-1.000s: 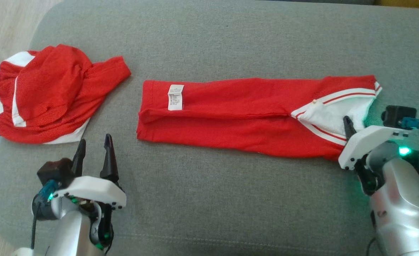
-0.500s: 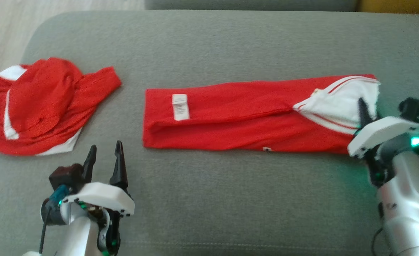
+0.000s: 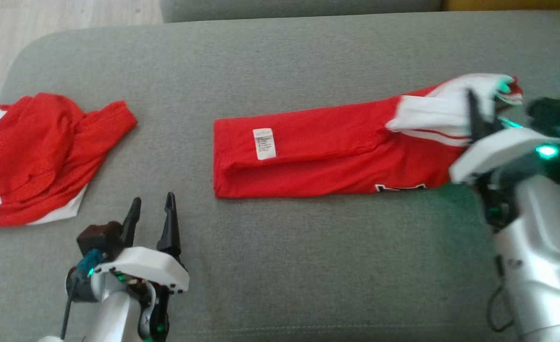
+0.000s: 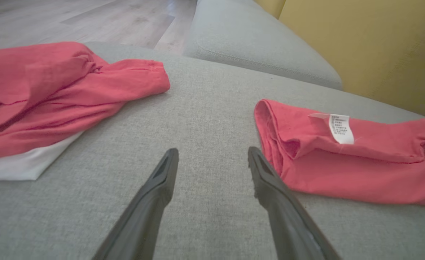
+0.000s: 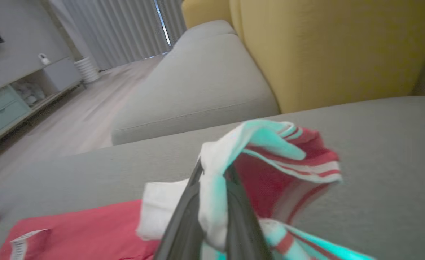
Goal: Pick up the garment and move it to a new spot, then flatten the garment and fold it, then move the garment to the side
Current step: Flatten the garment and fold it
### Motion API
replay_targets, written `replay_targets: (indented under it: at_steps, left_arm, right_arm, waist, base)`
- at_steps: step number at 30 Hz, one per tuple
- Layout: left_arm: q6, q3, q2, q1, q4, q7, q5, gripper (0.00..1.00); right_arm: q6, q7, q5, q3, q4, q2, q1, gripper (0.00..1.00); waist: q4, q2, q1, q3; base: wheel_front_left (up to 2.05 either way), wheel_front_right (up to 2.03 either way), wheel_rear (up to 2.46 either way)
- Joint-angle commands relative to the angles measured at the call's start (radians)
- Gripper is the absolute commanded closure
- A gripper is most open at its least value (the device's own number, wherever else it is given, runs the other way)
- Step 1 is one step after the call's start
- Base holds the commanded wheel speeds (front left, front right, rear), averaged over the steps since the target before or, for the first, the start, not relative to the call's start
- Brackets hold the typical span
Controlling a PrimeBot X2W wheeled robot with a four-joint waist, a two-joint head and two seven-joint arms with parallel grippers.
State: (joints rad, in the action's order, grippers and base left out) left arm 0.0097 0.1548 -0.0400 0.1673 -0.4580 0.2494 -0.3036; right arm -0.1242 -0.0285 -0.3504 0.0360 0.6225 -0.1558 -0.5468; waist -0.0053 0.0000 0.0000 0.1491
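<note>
The garment (image 3: 327, 156) is a red shirt folded into a long strip across the grey cushion (image 3: 280, 266), white care label facing up near its left end. Its right end, white with red stripes, is raised off the cushion, and my right gripper (image 3: 475, 102) is shut on it. The right wrist view shows the white cloth pinched between the fingers of the right gripper (image 5: 212, 169), with the striped hem drooping to the right. My left gripper (image 3: 152, 199) hovers open near the cushion's front left. In the left wrist view the left gripper (image 4: 213, 151) holds nothing, and the garment (image 4: 342, 169) lies just to its right.
A second red and white garment (image 3: 37, 152) lies crumpled at the cushion's left end. A yellow backrest (image 5: 324, 47) rises behind the cushion, with another grey cushion (image 5: 198, 90) beyond. Wooden floor (image 3: 47, 19) lies past the far left corner.
My right gripper has shut on the garment's white striped end and lifted it off the cushion. The head camera has shifted. The left gripper stays open.
</note>
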Motion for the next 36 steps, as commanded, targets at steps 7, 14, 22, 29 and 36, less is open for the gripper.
replay_targets:
  at_steps: [7,14,22,29,36]
  left_arm:
    - [0.003,0.02,-0.01,0.036,0.019,0.012,-0.025,0.0]
    - [0.005,0.087,-0.01,0.03,0.014,0.012,-0.048,0.0]
    - [0.013,0.15,-0.01,0.029,0.013,0.012,-0.074,0.0]
    - [0.028,0.17,-0.01,0.034,0.02,0.012,-0.085,0.0]
    - [0.039,0.147,-0.01,0.037,0.032,0.012,-0.071,0.0]
  right_arm:
    - [-0.007,-0.082,-0.096,0.239,-0.167,0.046,0.026,1.0]
    - [-0.007,-0.117,-0.138,0.358,-0.178,0.074,0.03,1.0]
    - [-0.007,-0.096,-0.134,0.391,-0.088,0.096,-0.025,1.0]
    - [-0.007,-0.016,-0.121,0.395,0.003,0.104,-0.086,0.0]
    - [-0.007,0.129,-0.116,0.36,0.011,0.105,-0.097,0.0]
  waist:
    - [0.108,0.0,0.0,0.01]
    - [0.231,0.0,0.0,0.02]
    - [0.334,0.0,0.0,0.037]
    - [0.361,0.0,0.0,0.046]
    - [0.287,0.0,0.0,0.039]
  base:
    - [0.0,0.0,0.0]
    - [0.0,0.0,0.0]
    - [0.0,0.0,0.0]
    - [0.0,0.0,0.0]
    - [0.0,0.0,0.0]
